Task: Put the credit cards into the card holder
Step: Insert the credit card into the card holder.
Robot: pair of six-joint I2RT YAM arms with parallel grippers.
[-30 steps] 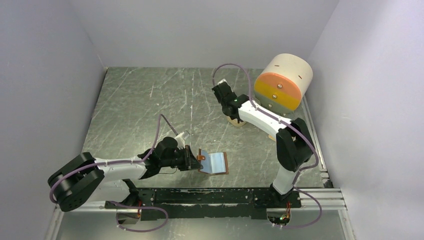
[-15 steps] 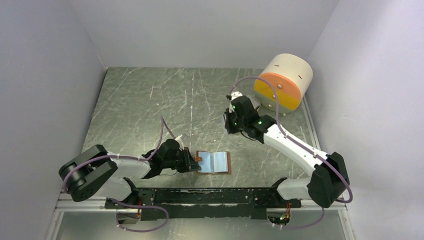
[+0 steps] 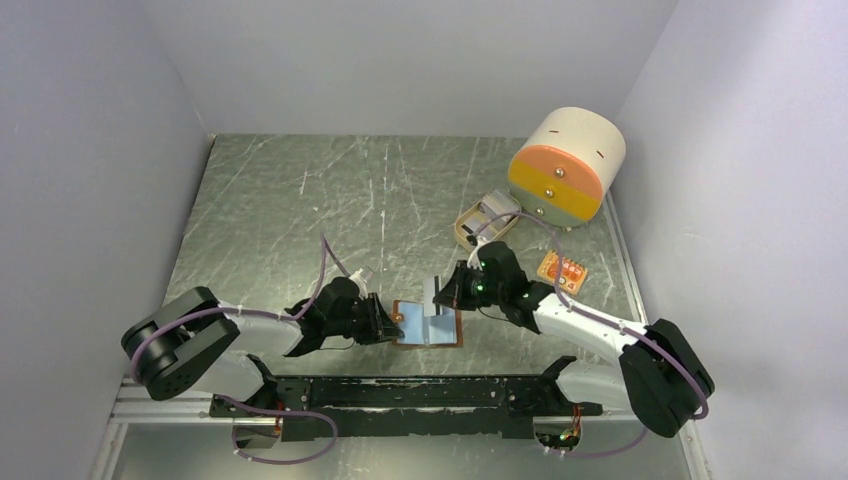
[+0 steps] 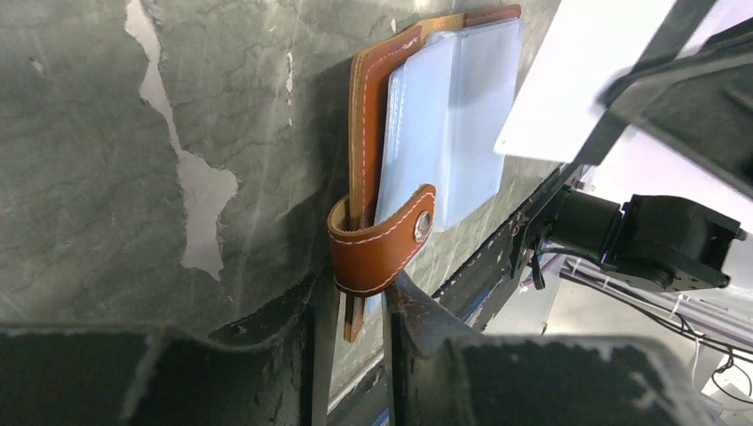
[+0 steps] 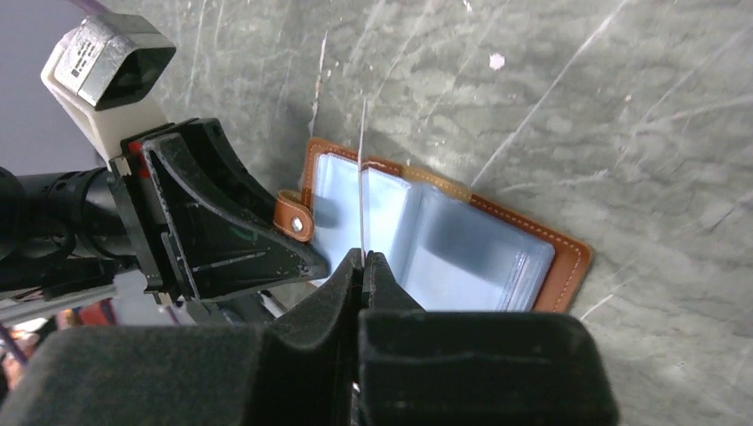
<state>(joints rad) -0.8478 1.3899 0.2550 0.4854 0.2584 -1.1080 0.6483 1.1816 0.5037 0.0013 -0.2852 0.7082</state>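
At the near left, the left gripper (image 3: 385,322) has its black fingers slightly parted either side of the brown leather wallet's (image 3: 425,328) strap edge, not pinching it. The wallet lies open on the scratched grey table (image 3: 300,200), glossy blue sleeves up. Just above it the right gripper (image 5: 362,262) pinches a thin white card (image 5: 362,169) on edge. Farther right are a tan dish (image 3: 465,228), a small orange item (image 3: 560,268) and a cream-and-orange drum (image 3: 566,165).

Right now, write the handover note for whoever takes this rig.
Left fingers straddle the wallet's strap edge; grip unclear.
Right fingers shut on one card, held edge-on over the open wallet.
Done: wallet open, one card lifted.
Left: slide it into a sleeve, then fetch the pale stack in the dish, probably the other cards.
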